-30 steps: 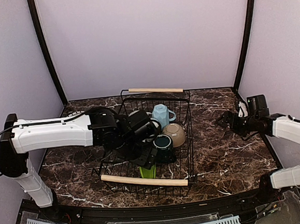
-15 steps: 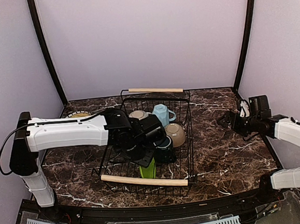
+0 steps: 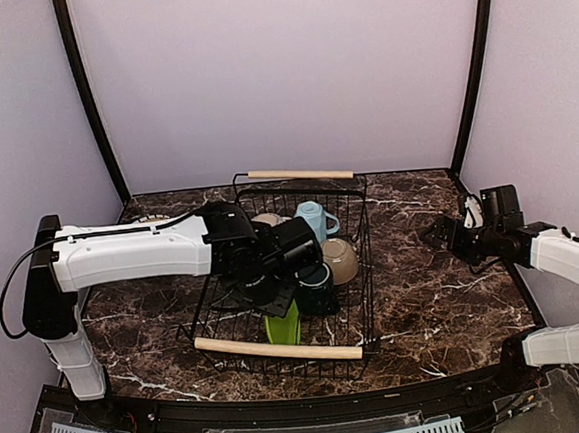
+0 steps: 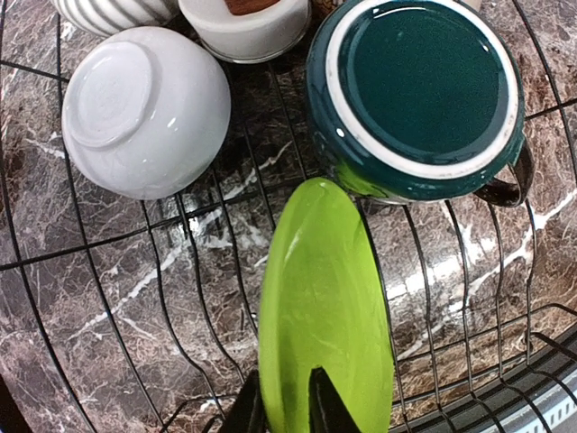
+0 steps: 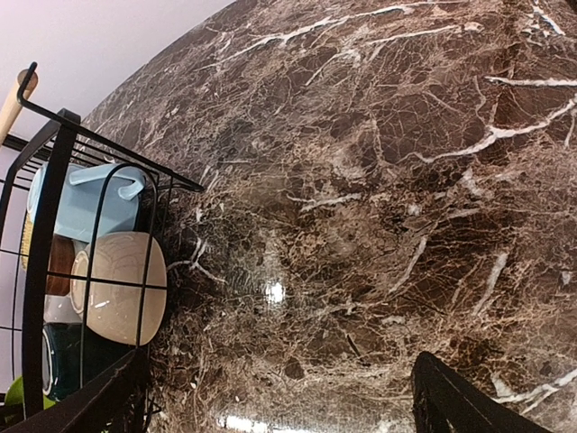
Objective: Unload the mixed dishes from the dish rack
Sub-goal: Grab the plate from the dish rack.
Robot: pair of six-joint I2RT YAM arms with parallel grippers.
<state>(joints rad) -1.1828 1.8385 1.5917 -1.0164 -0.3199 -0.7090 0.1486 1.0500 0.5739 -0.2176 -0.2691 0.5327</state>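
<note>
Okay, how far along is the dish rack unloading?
Barely started. Done: I see no dish clearly set out. In hand: the left claw straddles the rim of the upright lime-green plate in the black wire dish rack; grip unclear. Left: dark-teal ceramic mug, upturned white bowl, light-blue mug, beige bowl and more. The right claw hangs open over the marble table.

1. The black wire dish rack with wooden rod handles (image 3: 278, 349) sits mid-bench on the brown marble bench (image 3: 436, 295).
2. Inside, the lime-green ceramic plate (image 4: 325, 298) stands at the near end.
3. The dark-teal ceramic mug (image 4: 415, 90) sits just behind it.
4. The round beige ceramic bowl (image 3: 339, 260) lies right of that mug, and the light-blue ceramic mug (image 3: 312, 220) behind it.
5. The round white ceramic bowl (image 4: 144, 108) lies on the dark-teal mug's other side.
</note>
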